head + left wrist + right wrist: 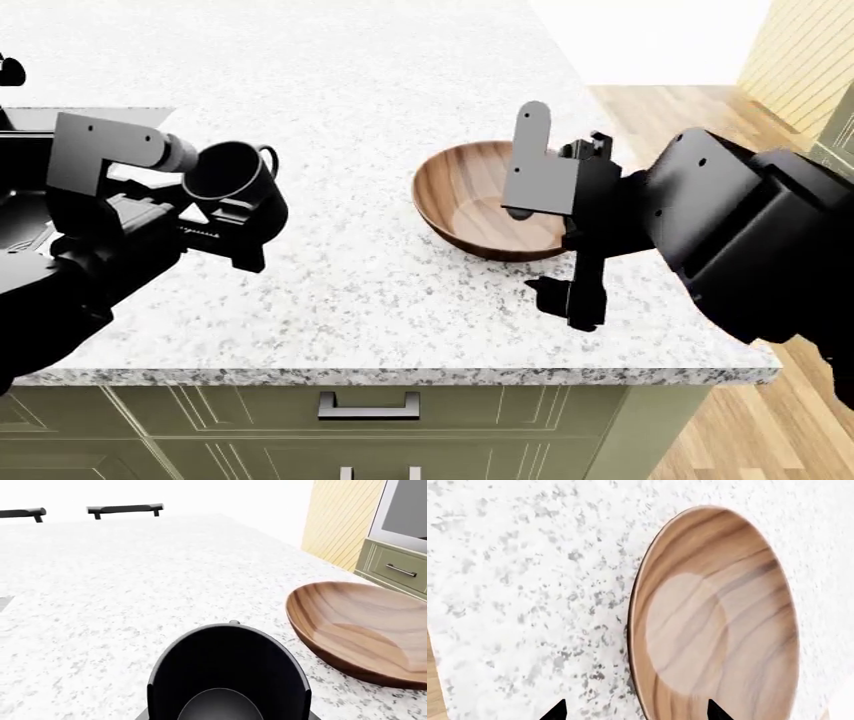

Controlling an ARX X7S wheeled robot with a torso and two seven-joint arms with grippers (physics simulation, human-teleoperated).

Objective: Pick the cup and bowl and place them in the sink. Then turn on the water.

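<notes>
The cup (pixel 227 168) sits clamped in my left gripper (pixel 224 205), lifted clear of the countertop (pixel 400 300) toward its left side, mouth tipped toward my wrist camera so I see straight into its black interior. The bowl (pixel 474 205) rests on the countertop near the right edge, and my right gripper (pixel 561 215) hangs over its near rim with fingers spread wide, one tip on each side of that rim, holding nothing. The sink (pixel 27 180) is barely visible behind my left arm at the far left. My worry is the bowl: its wall is shallow and sloped, so a pinch on the rim could skid off or tip it toward the right edge.
</notes>
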